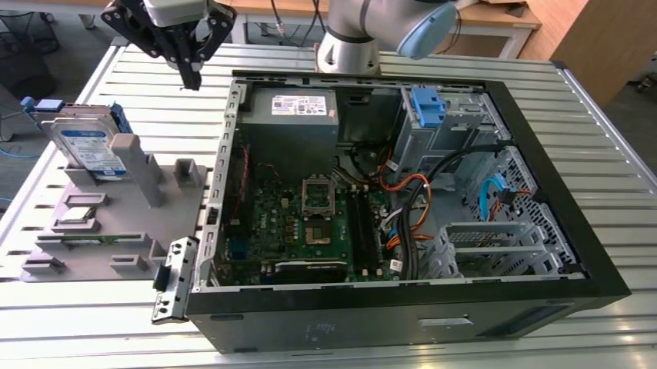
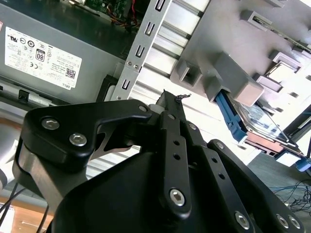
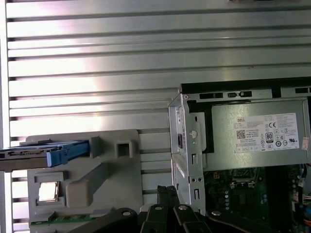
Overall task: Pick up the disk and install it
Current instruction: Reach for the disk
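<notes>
The end effector (image 1: 191, 77) hangs over the bench (image 1: 103, 323) with its fingers drawn together to a single tip and nothing between them; the second wrist view shows the same shut, bare tip (image 2: 170, 99). I judge the work to be in the approach to the pick-up, with the disk not yet touched. At the exterior view's left, the disk (image 1: 91, 146) stands on edge in a grey holder (image 1: 134, 223), label outward and blue frame around it. The end effector is above it and to the exterior view's right, well apart, over the strip of bench between the holder and the open computer case (image 1: 411, 307). A grasp would call for parting the fingers and bringing them in line with the disk's upper edge. Further right, inside the case, sit the power supply (image 1: 292, 108) and a blue bracket (image 1: 426, 104) at the drive bay.
</notes>
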Motion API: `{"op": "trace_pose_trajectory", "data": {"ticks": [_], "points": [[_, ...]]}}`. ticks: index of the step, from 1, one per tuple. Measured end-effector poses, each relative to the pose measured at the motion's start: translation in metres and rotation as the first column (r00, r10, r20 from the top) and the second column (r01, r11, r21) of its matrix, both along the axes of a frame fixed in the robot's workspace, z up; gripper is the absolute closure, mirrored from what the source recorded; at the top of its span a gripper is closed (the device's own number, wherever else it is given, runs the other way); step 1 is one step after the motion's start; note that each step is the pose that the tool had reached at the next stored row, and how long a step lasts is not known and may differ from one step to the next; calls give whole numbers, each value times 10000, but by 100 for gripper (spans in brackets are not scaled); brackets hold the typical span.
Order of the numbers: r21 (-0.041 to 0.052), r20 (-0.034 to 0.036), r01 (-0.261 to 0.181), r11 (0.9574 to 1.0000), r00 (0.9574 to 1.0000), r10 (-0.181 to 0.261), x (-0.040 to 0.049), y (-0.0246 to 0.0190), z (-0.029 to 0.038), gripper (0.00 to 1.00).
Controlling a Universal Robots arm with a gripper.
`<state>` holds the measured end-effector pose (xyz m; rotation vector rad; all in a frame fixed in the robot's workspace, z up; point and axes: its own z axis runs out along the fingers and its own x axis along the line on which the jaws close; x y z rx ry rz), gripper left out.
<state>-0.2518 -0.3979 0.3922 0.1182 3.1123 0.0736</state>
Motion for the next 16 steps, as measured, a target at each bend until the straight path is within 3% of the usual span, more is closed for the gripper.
{"op": "trace_pose_trajectory", "data": {"ticks": [16], "points": [[66,2,0,10000,10000,0,-101,0,0,89]]}}
